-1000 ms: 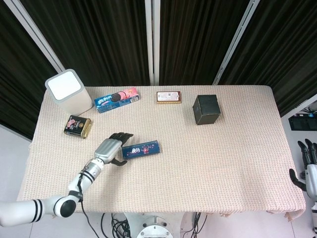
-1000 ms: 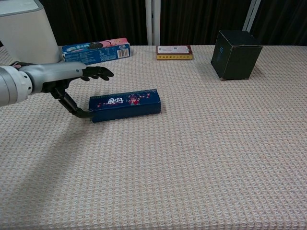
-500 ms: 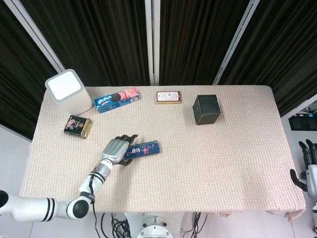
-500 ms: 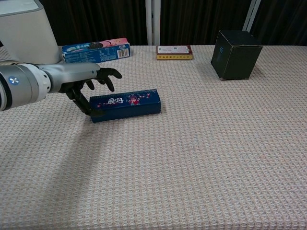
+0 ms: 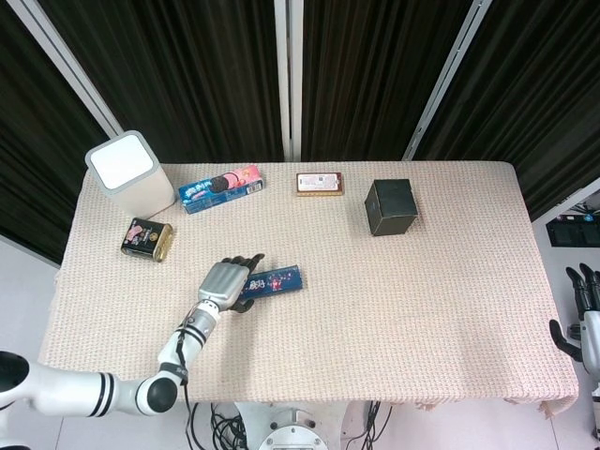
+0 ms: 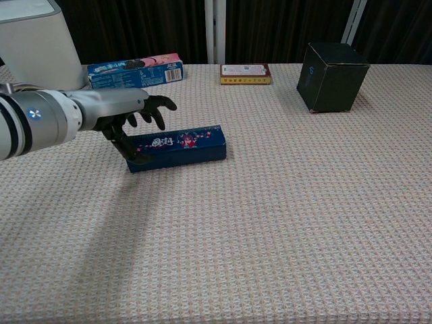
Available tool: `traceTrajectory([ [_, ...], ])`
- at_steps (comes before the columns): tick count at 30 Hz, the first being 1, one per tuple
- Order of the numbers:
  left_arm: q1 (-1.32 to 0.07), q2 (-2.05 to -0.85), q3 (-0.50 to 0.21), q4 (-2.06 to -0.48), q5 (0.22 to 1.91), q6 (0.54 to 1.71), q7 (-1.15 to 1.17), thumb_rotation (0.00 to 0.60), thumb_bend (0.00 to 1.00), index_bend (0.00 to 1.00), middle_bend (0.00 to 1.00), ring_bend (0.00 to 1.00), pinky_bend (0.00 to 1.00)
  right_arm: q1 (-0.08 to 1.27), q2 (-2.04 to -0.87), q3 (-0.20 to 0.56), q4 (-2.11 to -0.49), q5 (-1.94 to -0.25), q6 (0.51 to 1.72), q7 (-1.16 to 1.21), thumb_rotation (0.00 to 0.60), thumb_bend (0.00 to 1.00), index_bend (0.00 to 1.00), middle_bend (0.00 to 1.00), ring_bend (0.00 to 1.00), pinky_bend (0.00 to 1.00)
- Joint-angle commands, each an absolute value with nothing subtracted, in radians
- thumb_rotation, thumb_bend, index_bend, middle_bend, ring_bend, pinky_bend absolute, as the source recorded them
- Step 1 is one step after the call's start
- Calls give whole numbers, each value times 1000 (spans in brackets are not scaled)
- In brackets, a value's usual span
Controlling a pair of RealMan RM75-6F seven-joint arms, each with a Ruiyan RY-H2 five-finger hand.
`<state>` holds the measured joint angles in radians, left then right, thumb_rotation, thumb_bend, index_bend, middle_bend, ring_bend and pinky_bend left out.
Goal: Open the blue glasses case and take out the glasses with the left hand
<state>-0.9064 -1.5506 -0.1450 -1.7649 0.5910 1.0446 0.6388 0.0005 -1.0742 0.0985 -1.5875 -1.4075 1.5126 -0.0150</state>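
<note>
The blue glasses case [image 6: 177, 147] is seen lying flat and closed on the counter [image 5: 394, 309], left of centre in the head view, its long side running roughly from 8 o'clock to 2 o'clock. The left hand [image 6: 128, 111] is poised over the case's left end, fingers [image 6: 159, 106] spread and arched above the lid while the thumb reaches down to the near edge at that end; whether contact is made cannot be told. Nothing is held by it. The right hand [image 5: 581, 309] is seen off the counter at 3 o'clock, held level above counter height with fingers apart and nothing in them.

The step in hand is judged to be the approach for opening: the lid is not yet raised and no glasses are visible. For the next move, a purchase on the lid seam would be needed, with the base kept from sliding on the woven cloth. The case is light and narrow, so it could be pushed away rather than opened.
</note>
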Motion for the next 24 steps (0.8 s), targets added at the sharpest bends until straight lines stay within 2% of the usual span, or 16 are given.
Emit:
traceTrajectory([
  [1, -919, -1552, -145, -1768, 566, 1050, 659, 600, 320, 56, 204, 142, 220, 0, -1072, 99, -1589, -1407, 1513, -15, 600, 302, 0, 0, 0, 0],
  [15, -952, -1554, -149, -1775, 501, 1073, 699, 600, 344, 55, 229, 154, 231, 4, -1073, 99, -1584, -1405, 1503, -9, 600, 303, 0, 0, 0, 0],
  [24, -960, -1551, -149, -1780, 479, 1079, 703, 600, 372, 56, 254, 177, 279, 5, -1073, 96, -1584, -1407, 1500, -8, 600, 303, 0, 0, 0, 0],
])
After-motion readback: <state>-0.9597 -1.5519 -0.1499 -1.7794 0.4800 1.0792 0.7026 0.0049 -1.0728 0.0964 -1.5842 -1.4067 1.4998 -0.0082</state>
